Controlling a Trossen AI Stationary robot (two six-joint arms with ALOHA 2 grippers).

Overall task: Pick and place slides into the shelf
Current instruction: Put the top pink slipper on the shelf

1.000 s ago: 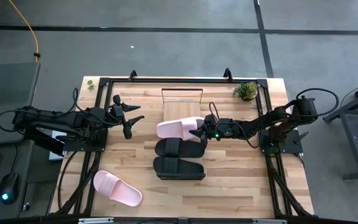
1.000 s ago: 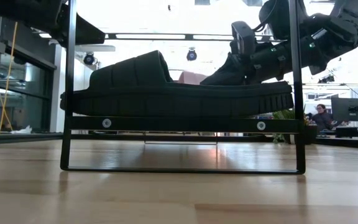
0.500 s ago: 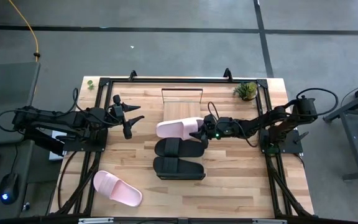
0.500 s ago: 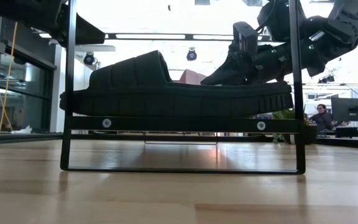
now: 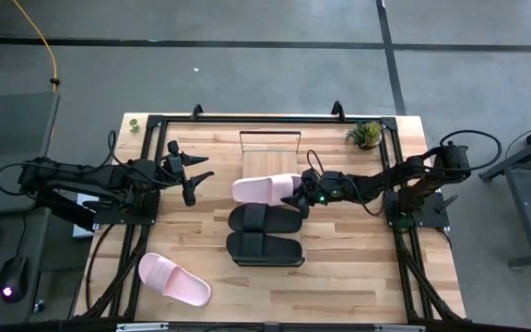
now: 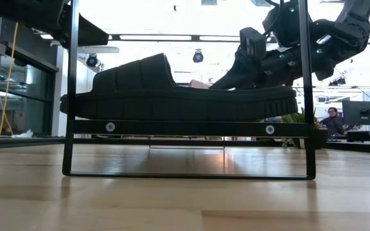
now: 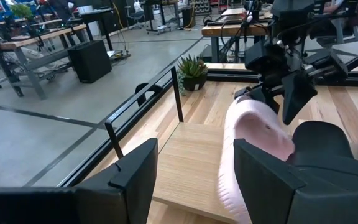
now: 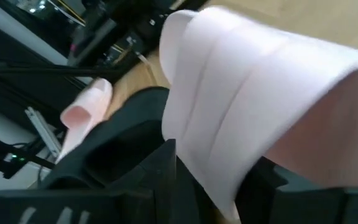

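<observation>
The shelf [image 5: 270, 148] is a light-wood board with a black wire frame at its far end. On it lie a pink slide [image 5: 261, 189] and two black slides [image 5: 265, 219] [image 5: 265, 249], side by side. In the low view the nearest black slide [image 6: 172, 96] rests sole down on the shelf's edge [image 6: 185, 128]. A second pink slide [image 5: 173, 278] lies on the tabletop near the front left. My right gripper [image 5: 295, 193] is open at the right end of the pink slide on the shelf. My left gripper [image 5: 194, 181] hangs open left of the shelf. My right gripper has the pink slide's strap edge [image 8: 197, 155] between its open fingers, which come at it from the table's right, slanting slightly down. One finger [image 8: 169, 171] lies close beside the strap; whether it touches I cannot tell. The slide lies on the shelf.
A black metal frame [image 5: 155, 166] runs round the tabletop. A small potted plant [image 5: 367, 134] stands at the far right corner. The wood between the shelf and the left rail is bare.
My right gripper has turned a little at the wrist above the pink slide's right end. In the low view the bit of pink slide showing behind the black slide sits slightly lower than before.
</observation>
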